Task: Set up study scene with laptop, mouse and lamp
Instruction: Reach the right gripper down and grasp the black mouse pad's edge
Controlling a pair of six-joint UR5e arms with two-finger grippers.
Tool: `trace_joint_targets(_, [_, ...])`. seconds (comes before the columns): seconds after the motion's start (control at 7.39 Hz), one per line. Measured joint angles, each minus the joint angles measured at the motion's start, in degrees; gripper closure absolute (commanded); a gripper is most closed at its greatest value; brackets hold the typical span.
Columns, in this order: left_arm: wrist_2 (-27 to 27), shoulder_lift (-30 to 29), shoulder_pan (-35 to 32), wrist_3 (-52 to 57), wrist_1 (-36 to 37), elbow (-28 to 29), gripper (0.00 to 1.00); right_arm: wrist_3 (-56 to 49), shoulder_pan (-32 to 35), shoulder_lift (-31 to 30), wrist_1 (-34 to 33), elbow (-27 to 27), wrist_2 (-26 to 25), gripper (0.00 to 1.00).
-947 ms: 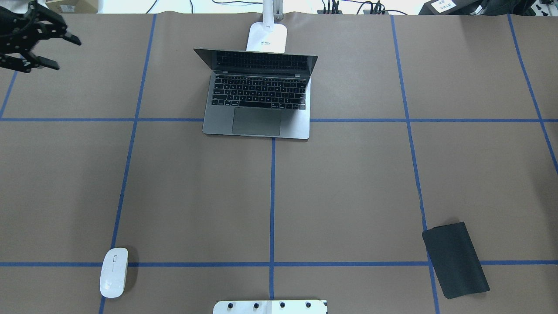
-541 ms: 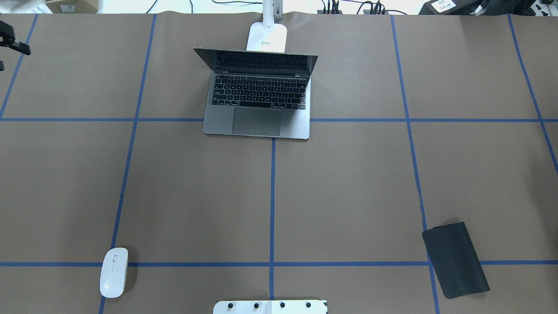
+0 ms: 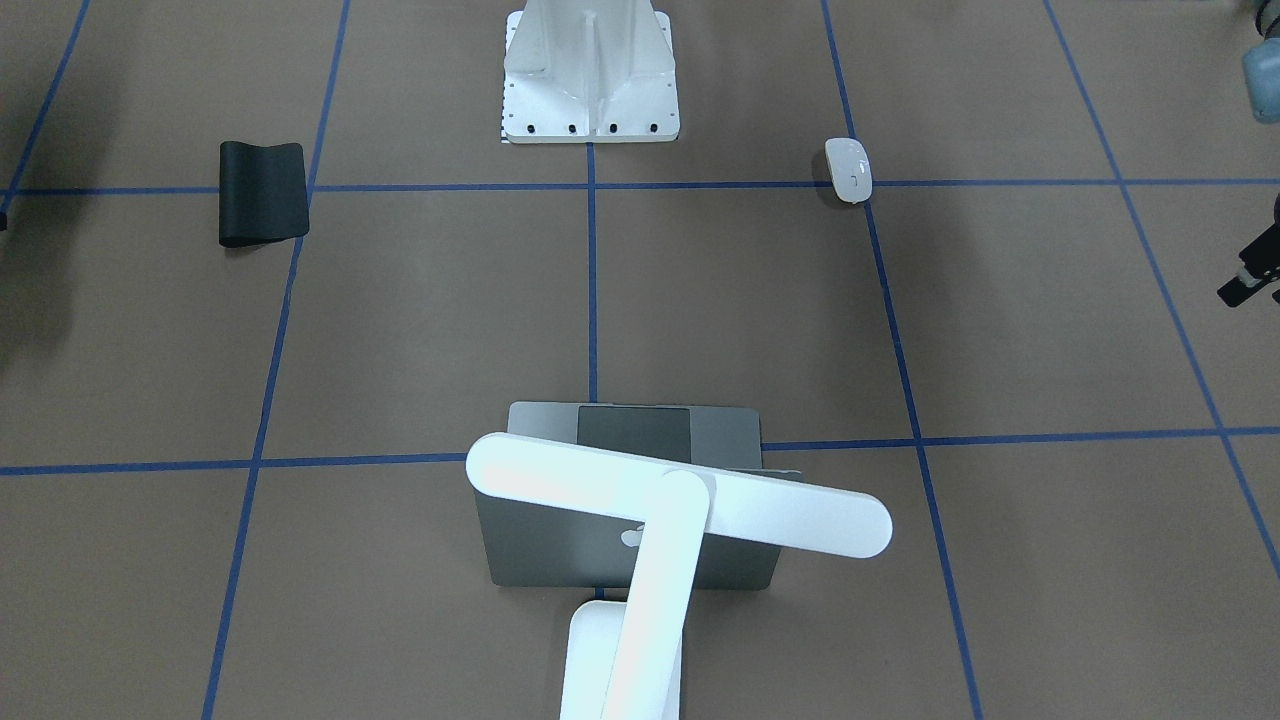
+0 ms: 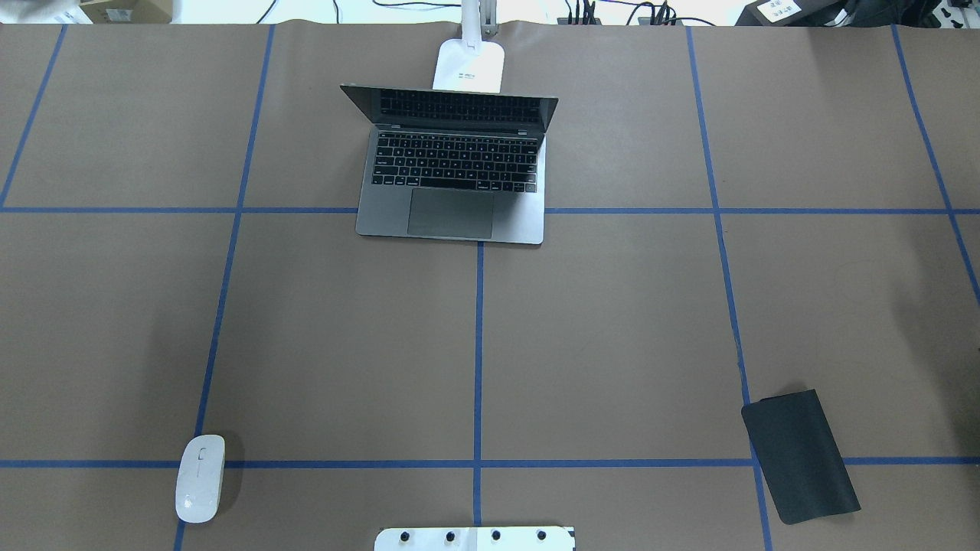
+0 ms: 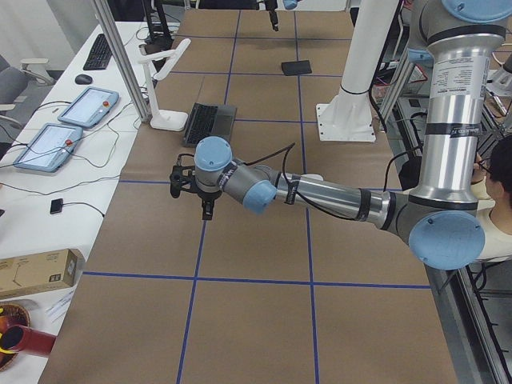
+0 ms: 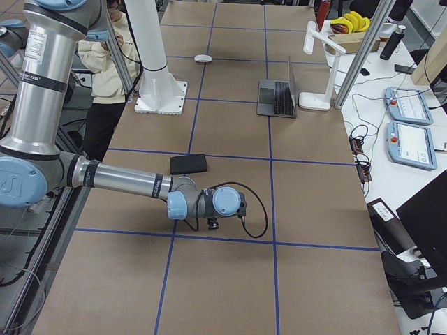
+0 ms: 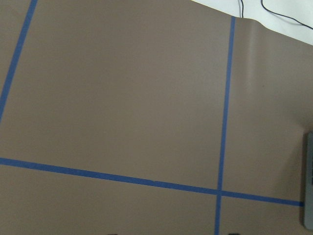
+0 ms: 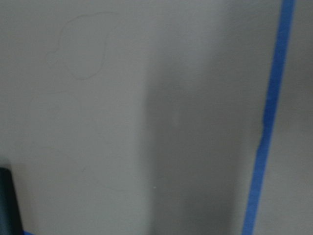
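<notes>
The laptop stands open at the table's far middle, with dark keys and a large trackpad. The lamp's base stands just behind it, and its bar head hangs over the lid. The white mouse lies at the near left on a blue tape line. My left gripper shows only as a black tip at the front view's right edge. It hovers over bare table in the left view, and it is open. My right gripper hovers near the black mat, state unclear.
A flat black mat lies at the near right. The white bolted pedestal stands at the near middle edge. Blue tape lines grid the brown table. Tablets, cables and a person show beyond the table's ends in the side views.
My left gripper, seen open at the overhead view's far left corner, has drawn off to the left and out of that view. The laptop, the mouse, the lamp and the mat have not moved.
</notes>
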Motion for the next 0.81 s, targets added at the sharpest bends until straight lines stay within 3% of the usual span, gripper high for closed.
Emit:
trace_joint_targets(0.54, [-0.17,1.62,-0.94,3.59,-0.3,-0.29,0.19,21.79,-14.83,-0.33,18.98,-0.16,3.54,0.0])
trace_joint_targets(0.81, [-0.6,1.58,-1.02,3.64,-0.25,-0.71,0.19,27.65,-18.9,-0.19,21.16,-0.27,3.7,0.0])
